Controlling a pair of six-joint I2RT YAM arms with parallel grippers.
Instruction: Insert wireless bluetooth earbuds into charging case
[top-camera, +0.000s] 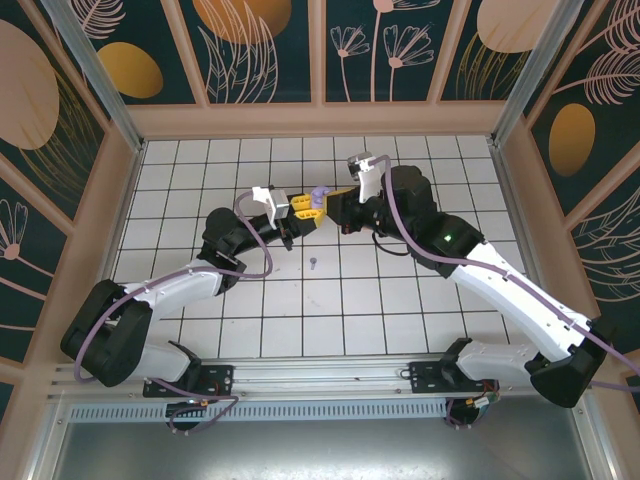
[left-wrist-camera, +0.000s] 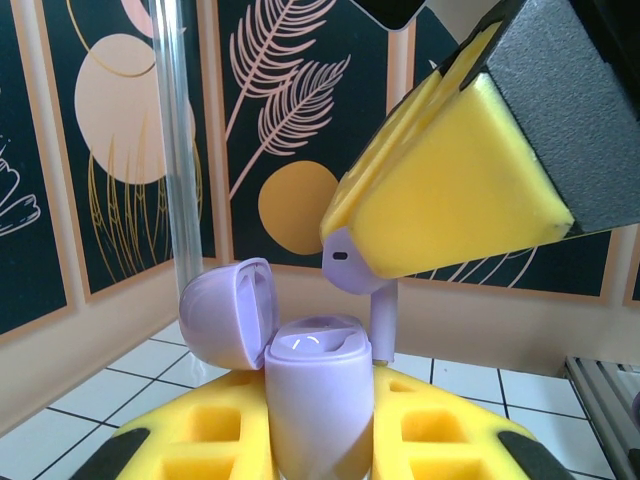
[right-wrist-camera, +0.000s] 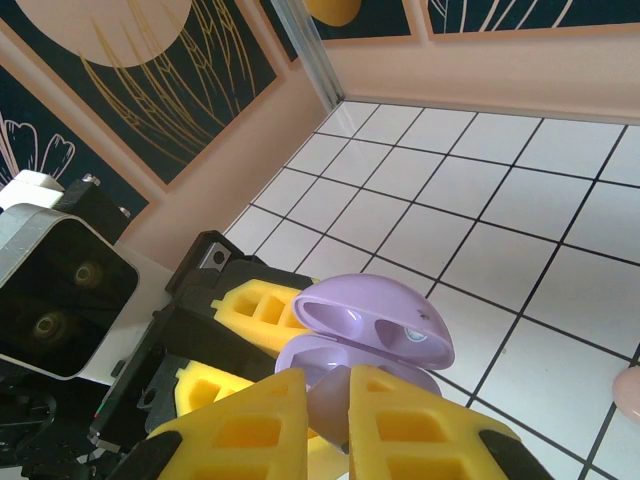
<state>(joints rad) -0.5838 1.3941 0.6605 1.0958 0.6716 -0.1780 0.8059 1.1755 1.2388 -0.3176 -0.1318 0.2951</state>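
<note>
status: early. nothing seated yet as far as i can see; the one socket visible in the charging case (left-wrist-camera: 312, 400) looks empty.

left gripper (top-camera: 296, 208) is clenched on the case body, holding it upright between its yellow pads (left-wrist-camera: 165, 432). lid (left-wrist-camera: 225, 312) is flipped open to the left. in the top view the case sits mid-table, between the two arms.

lilac earbud (left-wrist-camera: 352, 268) hangs just above and right of the case mouth, stem down. the stem tip is about level with the rim's right edge; can't tell if it touches. not in the socket.

second lilac bud (top-camera: 314, 263) lies loose on the tiles (top-camera: 400, 300), near the case but apart from both grippers.

right gripper (right-wrist-camera: 328, 392) is clamped on the first bud's head, one pad each side, with the bud poking out between the fingertips over the near edge of the open case.

pink rounded thing (right-wrist-camera: 628, 393) at far right on the tiles is cropped; can't tell what it is.

left to do, my read: line the stem up with the socket, press it in, release, then fetch the loose bud.
</note>
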